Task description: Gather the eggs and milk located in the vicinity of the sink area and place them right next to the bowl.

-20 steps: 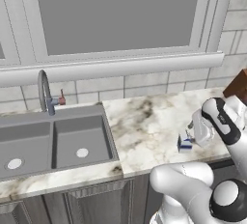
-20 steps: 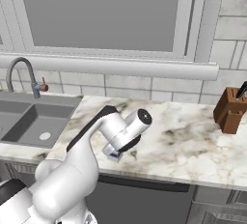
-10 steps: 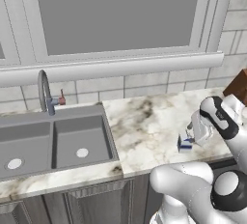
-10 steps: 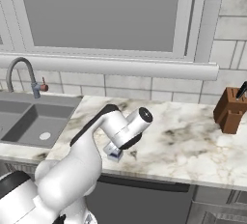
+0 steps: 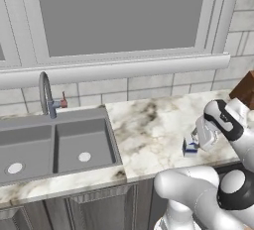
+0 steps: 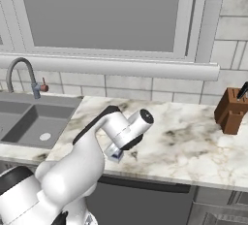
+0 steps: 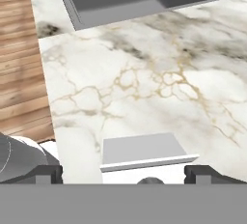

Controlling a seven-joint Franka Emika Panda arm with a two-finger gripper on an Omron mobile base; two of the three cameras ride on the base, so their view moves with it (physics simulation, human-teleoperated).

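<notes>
A simulated kitchen with a marble counter (image 5: 149, 130) under a wide window (image 5: 124, 13). The sink area (image 5: 54, 144) is set into the counter's left part, its curved faucet (image 5: 47, 95) at the back edge. The milk (image 5: 190, 146) stands near the counter's front edge, well apart from the sink, and the gripper (image 5: 194, 141) is down over it, its jaws apart on either side of the carton top. A brown knife block (image 6: 231, 110) stands toward the counter's back right corner.

The white arm bends low over the marble table (image 6: 193, 146), its hand over the milk (image 6: 116, 156) near the front edge. The sink (image 6: 29, 122) sits left, a knife block (image 6: 231, 113) far right.
</notes>
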